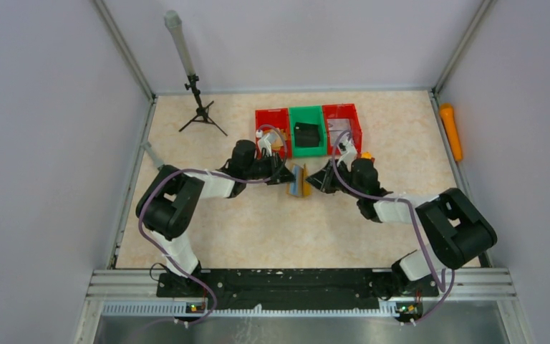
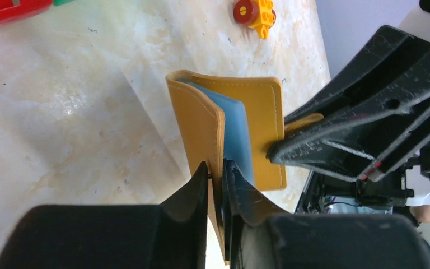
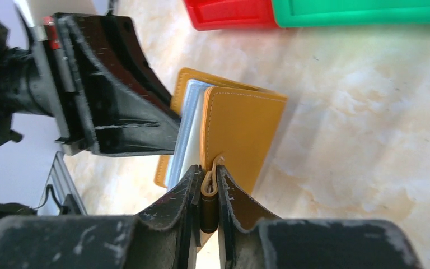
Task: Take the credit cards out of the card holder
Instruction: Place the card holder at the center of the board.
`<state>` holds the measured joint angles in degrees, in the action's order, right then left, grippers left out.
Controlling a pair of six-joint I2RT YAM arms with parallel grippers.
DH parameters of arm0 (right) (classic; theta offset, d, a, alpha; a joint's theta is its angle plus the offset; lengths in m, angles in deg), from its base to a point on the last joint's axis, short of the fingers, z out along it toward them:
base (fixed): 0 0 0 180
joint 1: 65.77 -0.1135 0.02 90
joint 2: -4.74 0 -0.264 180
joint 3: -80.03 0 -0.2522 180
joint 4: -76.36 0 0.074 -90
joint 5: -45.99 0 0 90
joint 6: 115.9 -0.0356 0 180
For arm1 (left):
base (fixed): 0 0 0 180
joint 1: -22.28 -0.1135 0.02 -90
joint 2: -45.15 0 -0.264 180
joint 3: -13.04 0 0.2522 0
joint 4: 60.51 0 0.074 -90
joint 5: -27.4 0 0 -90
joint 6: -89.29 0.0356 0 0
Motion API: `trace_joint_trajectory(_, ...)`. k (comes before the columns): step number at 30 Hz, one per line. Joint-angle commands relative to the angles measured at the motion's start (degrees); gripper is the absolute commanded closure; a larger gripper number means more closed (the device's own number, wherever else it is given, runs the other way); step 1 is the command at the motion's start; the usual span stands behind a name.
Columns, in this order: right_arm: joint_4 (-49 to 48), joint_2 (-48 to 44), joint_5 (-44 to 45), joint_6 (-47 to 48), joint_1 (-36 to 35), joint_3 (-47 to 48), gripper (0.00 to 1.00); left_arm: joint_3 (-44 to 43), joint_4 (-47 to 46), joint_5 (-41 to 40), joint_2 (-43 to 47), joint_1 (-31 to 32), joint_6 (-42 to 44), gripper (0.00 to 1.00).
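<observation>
Jaws clenched on holder (image 2: pixel 260 106): opening step.
Cover (image 2: pixel 201 134) held by left gripper (image 2: pixel 215 166), tab (image 3: pixel 208 188) by right gripper (image 3: pixel 207 171); cards need exposing.

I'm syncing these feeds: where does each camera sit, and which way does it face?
Top external: above and behind, looking down at the table; both arms, bases at bottom.
Left wrist: looks along the left gripper, clamped on the card holder; right gripper opposite.
Right wrist: looks along the right gripper, pinching the holder's tab; left gripper opposite.
Shared: wrist views see the card holder from opposite sides.
</observation>
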<state>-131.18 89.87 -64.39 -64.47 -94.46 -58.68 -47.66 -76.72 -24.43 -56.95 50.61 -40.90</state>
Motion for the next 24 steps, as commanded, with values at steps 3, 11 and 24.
trace_joint_trajectory(3,5.6,0.8,3.9,2.0,1.1,3.3,0.89,-1.2,-2.4,3.3,2.4,0.1,-0.3,0.62)
trace_joint_trajectory(11,6.4,2.2,3.2,1.9,1.1,4.2,0.93,-1.4,-2.1,3.4,2.0,0.1,-0.3,0.48)
trace_joint_trajectory(24,3.2,4.3,-1.5,1.0,1.2,4.5,0.94,-5.1,4.1,3.7,-1.8,0.8,0.6,0.47)
